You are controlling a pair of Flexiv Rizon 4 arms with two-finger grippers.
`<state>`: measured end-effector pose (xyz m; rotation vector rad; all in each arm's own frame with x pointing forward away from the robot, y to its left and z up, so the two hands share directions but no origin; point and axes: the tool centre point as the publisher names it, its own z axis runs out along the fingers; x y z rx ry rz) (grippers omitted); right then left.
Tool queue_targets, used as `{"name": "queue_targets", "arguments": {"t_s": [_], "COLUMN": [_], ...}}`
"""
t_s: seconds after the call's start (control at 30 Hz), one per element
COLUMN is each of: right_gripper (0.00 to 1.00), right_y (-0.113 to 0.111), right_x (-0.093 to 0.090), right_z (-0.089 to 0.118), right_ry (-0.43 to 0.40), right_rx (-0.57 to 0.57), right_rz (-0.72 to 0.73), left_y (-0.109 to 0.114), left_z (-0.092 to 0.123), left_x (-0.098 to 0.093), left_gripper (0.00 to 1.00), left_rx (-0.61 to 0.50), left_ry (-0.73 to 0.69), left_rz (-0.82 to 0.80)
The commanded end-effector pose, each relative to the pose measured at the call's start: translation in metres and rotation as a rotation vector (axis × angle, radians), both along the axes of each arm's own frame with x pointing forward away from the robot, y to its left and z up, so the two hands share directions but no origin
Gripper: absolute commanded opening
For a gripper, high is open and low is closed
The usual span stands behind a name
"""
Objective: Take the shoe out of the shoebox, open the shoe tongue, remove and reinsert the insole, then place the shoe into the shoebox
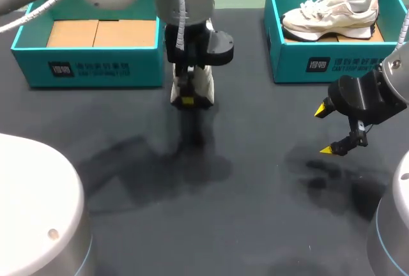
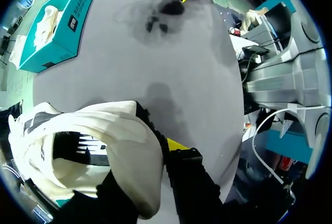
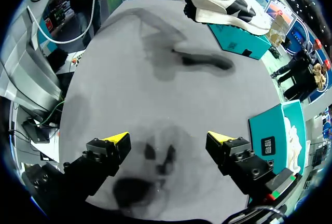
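**Head view.**
- White shoe: hangs clear of the table, between the two boxes. Your left jaws are clenched on it, with the left arm coming down over it.
- Left shoebox: teal, showing only a cardboard liner.
- Right shoebox: teal, holding a second sneaker.
- Right jaws: released and spread wide, low over the table in front of the right shoebox, carrying nothing.

**Left wrist view.**
- White shoe: close against your jaws. One yellow tip presses its side, and the other finger is hidden behind the upper.
- The fabric looks creased where it is pinched.

**Right wrist view.**
- Right jaws: both tips stand apart with bare table between them.
- White shoe: aloft well ahead, near the left shoebox.

**Handling (judged).**
- Expect a light item with a soft, yielding upper and a stiffer sole.
- Hold it at the heel collar or sole edge for a firm grip.
- The tongue is likely floppy, so pinch it at its top edge.
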<state>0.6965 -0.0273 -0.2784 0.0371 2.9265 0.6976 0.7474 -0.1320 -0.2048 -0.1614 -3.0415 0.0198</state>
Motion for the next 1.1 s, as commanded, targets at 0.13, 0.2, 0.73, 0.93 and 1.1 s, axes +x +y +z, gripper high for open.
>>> {"name": "queue_targets", "arguments": {"t_s": [0.13,0.2,0.73,0.93,1.1], "right_gripper": [1.00,1.00,1.00,1.00,1.00], "right_y": [0.000,0.000,0.000,0.000,0.000], "right_x": [-0.002,-0.002,-0.002,-0.002,-0.002], "right_z": [-0.001,-0.001,-0.001,-0.001,-0.001], "right_ry": [-0.003,-0.003,-0.003,-0.003,-0.003], "right_rx": [-0.002,-0.002,-0.002,-0.002,-0.002], "right_rz": [-0.001,-0.001,-0.001,-0.001,-0.001], "left_y": [0.061,0.076,0.197,0.197,0.197], "left_z": [0.069,0.082,0.129,0.129,0.129], "left_x": [0.029,0.039,0.129,0.129,0.129], "left_gripper": [0.00,0.00,0.00,0.00,0.00], "left_rx": [-0.058,-0.066,0.008,0.008,0.008], "left_ry": [0.043,0.045,0.016,0.016,0.016], "left_rz": [0.012,0.012,-0.130,-0.130,-0.130]}}
